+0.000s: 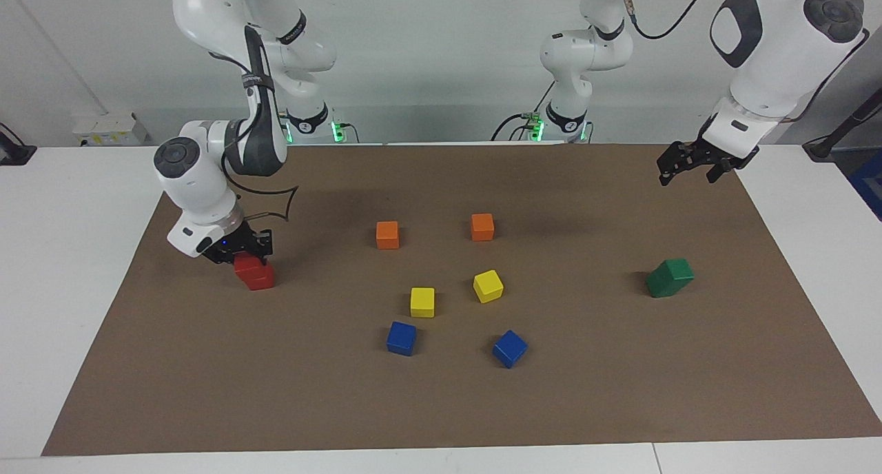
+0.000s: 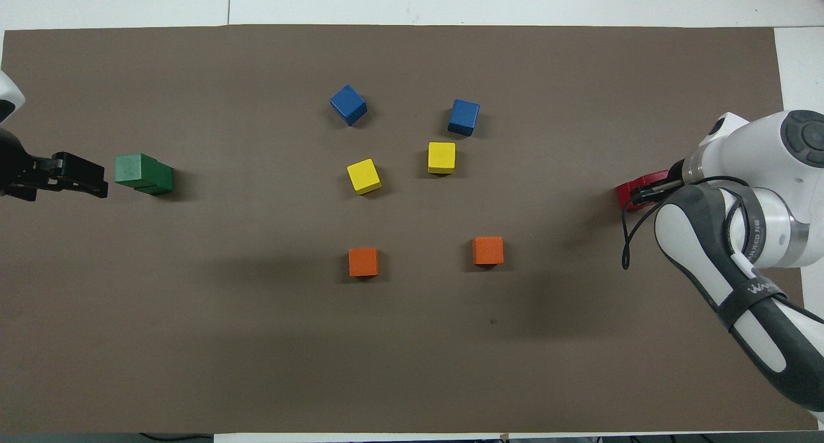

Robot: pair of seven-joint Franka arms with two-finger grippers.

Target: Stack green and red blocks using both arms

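Facing view first: the right gripper (image 1: 246, 250) sits low at the right arm's end of the brown mat (image 1: 441, 405), its jaws clamped on the upper red block (image 1: 247, 265), which rests on the lower red block (image 1: 260, 278) a little out of line with it. My worry is that offset: if the jaws part while the top cube overhangs, or the fingers drag on it as they lift, it could slide off and topple. The left gripper (image 1: 694, 166) hangs in the air with its jaws spread and nothing between them, over the mat toward the left arm's end. Near it, the green stack (image 1: 670, 277) stands with the top cube twisted against the one beneath, so a careless pass by that arm could knock it over.

Overhead view next: the green stack (image 2: 143, 174) shows two offset outlines, with the left gripper (image 2: 80, 176) beside it in this picture. The red blocks (image 2: 634, 190) are largely hidden under the right arm. The orange cubes (image 2: 364, 262), yellow cubes (image 2: 441, 157) and blue cubes (image 2: 348, 104) lie mid-mat, well apart from both stacks.
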